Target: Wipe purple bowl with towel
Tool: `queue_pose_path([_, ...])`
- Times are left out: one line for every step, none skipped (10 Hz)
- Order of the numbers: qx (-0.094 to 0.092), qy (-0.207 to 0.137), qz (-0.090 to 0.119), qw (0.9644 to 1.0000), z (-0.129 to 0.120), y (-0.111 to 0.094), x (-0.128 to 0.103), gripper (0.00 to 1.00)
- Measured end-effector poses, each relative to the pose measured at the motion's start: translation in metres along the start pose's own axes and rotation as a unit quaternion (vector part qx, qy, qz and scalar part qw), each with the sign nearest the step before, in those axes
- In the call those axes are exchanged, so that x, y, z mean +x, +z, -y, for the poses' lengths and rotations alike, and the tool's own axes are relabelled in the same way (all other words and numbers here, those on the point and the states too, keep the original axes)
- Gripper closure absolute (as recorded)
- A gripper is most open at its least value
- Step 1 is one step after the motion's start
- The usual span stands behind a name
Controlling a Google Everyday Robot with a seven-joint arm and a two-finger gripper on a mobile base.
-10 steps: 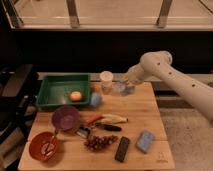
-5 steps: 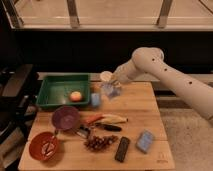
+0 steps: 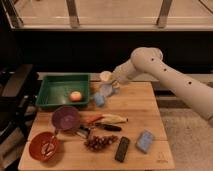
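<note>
The purple bowl [image 3: 65, 118] stands on the wooden table's left part, in front of the green tray. My gripper [image 3: 108, 89] hangs at the end of the white arm over the table's back edge, up and to the right of the bowl. It is shut on a pale blue towel [image 3: 105, 91] that dangles above the table, just in front of a cream cup [image 3: 105, 76]. The towel and the bowl are well apart.
A green tray [image 3: 55, 98] holds an orange fruit [image 3: 75, 95]. A small blue object [image 3: 99, 100] lies under the towel. A red bowl [image 3: 44, 146], a banana [image 3: 114, 118], grapes [image 3: 100, 142], a black remote [image 3: 121, 149] and a blue sponge [image 3: 145, 141] lie on the table [image 3: 140, 110].
The arm has swung left along the back of the table, carrying the towel from right of the cup to just in front of it.
</note>
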Motion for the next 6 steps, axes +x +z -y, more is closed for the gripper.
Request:
queue_pose_path([0.001, -0.017, 0.008, 0.9998, 0.005, 0.006, -0.014, 1.00])
queue_pose_path([0.003, -0.034, 0.019, 0.9993, 0.013, 0.015, -0.032, 1.00])
queue_pose_path([0.006, -0.052, 0.038, 0.9979, 0.024, 0.028, -0.059, 1.00])
queue_pose_path([0.007, -0.065, 0.052, 0.9965, 0.031, 0.038, -0.077, 1.00])
queue_pose_path([0.010, -0.078, 0.072, 0.9943, 0.040, 0.050, -0.099, 1.00])
queue_pose_path([0.014, -0.090, 0.098, 0.9910, 0.049, 0.065, -0.123, 1.00])
